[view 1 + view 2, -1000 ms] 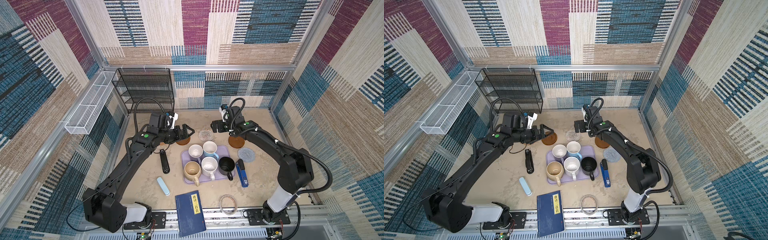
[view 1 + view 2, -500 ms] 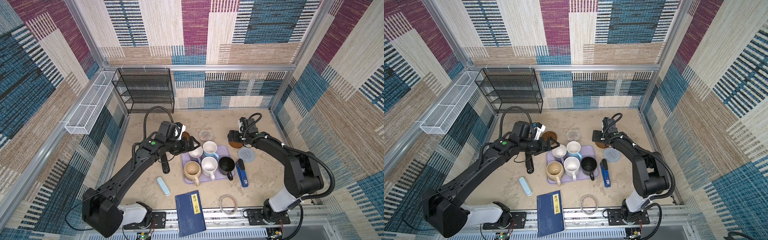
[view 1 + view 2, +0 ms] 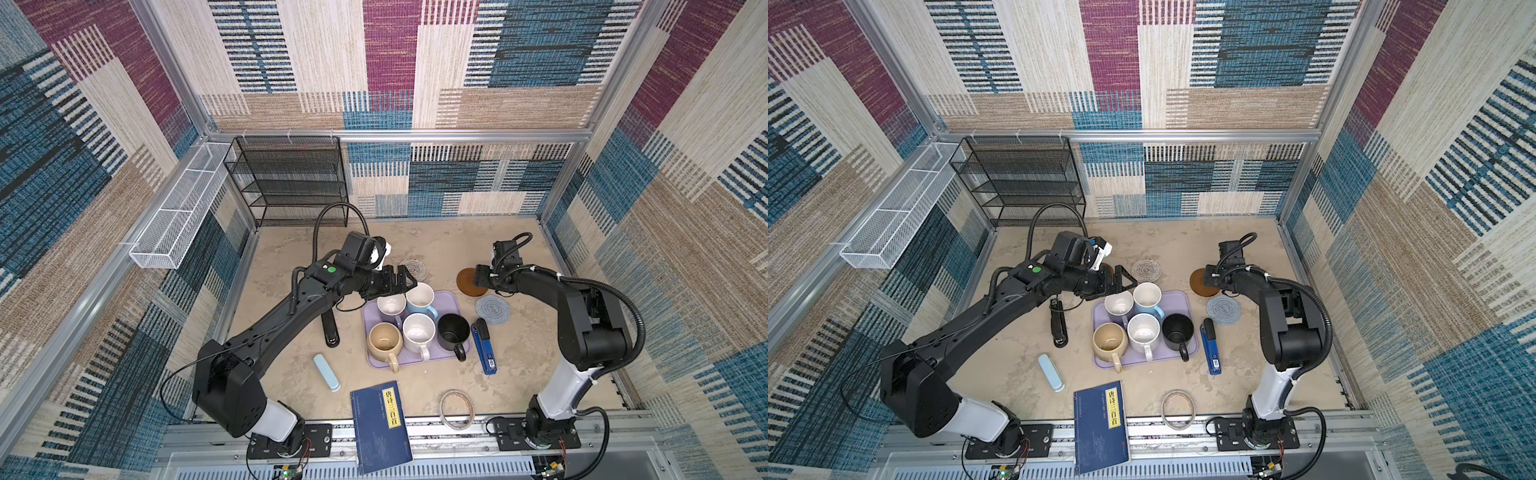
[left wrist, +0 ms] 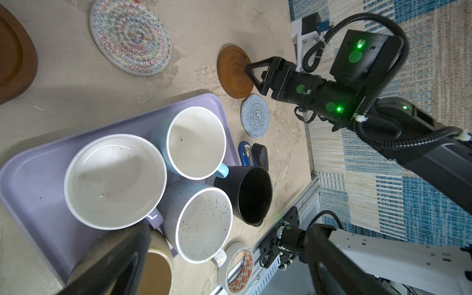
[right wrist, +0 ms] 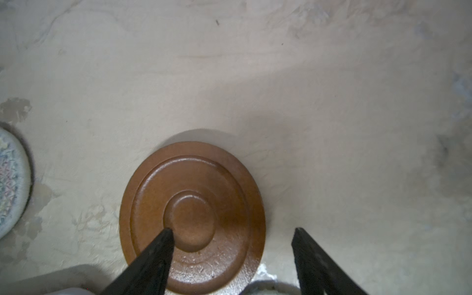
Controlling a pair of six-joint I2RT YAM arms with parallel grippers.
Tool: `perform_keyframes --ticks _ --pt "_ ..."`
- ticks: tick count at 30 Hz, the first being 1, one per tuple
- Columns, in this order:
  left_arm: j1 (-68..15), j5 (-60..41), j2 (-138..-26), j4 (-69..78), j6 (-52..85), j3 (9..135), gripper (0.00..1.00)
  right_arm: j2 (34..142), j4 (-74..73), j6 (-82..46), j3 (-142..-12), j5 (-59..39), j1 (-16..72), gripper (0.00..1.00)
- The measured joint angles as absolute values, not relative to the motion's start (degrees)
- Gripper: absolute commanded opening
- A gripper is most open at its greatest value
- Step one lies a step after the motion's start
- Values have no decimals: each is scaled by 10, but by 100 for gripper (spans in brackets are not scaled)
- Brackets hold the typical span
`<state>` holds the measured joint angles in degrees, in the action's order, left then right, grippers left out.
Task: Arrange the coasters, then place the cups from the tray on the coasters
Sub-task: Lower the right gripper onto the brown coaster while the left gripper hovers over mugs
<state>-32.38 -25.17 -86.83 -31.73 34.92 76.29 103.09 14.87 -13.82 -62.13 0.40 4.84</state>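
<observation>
On the left, the left gripper (image 3: pixel 404 279) hovered with jaws spread wide and empty above the far left corner of the pale lilac rectangular plastic tray (image 3: pixel 451 300), where five handled ceramic mugs (image 3: pixel 417 332) stood packed together. Just beyond the tray lay a whitish lacy round coaster (image 3: pixel 415 268). Further right, the right gripper (image 3: pixel 478 277) had its jaws partly apart, astride the rim of a dark brown round wooden coaster (image 3: pixel 466 283) and gripping nothing, with a grey-blue woven round coaster (image 3: pixel 492 309) just nearer.
</observation>
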Motion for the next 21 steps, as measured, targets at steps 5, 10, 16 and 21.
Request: perform_keyframes --ticks 5,10,16,21 --pt "-324 -244 -886 -311 347 764 98 1053 146 -130 -634 2 48 64" --pt "-324 -244 -890 -298 346 764 98 1068 147 -128 -638 5 48 57" --pt "-324 -241 -893 -298 338 764 98 1081 147 -124 -648 1 49 49" --pt "-322 -228 -891 -298 332 761 98 1108 151 -123 -684 0 63 46"
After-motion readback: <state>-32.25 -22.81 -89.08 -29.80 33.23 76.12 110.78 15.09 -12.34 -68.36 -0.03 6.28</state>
